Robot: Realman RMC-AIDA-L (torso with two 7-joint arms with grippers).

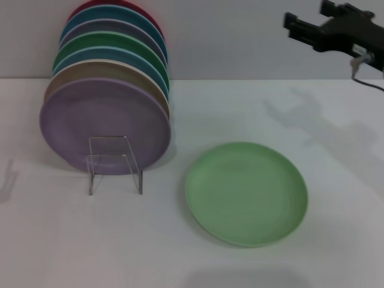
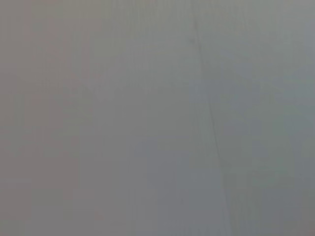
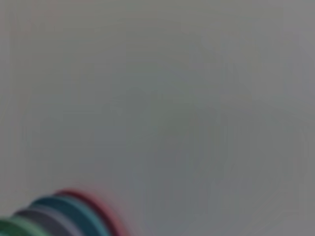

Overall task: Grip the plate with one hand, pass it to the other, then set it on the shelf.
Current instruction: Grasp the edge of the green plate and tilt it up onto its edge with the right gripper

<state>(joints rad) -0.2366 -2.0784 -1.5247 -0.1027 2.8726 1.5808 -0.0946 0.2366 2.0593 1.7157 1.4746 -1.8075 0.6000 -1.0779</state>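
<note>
The right gripper (image 1: 298,27) hangs high in the air, fingers apart, holding nothing. The pale green plate (image 1: 246,192) lies flat on the white table (image 1: 72,246), far below it. The clear rack (image 1: 115,163) holds upright plates beside it.

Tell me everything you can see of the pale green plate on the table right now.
The plate is round, pale mint green and matte, with faint concentric rings and a shallow raised rim. It lies flat, face up, on the white table, to the right of the clear rack and its stack of upright plates. Nothing touches it but the table; the right pincer hangs high above, far off.
</note>
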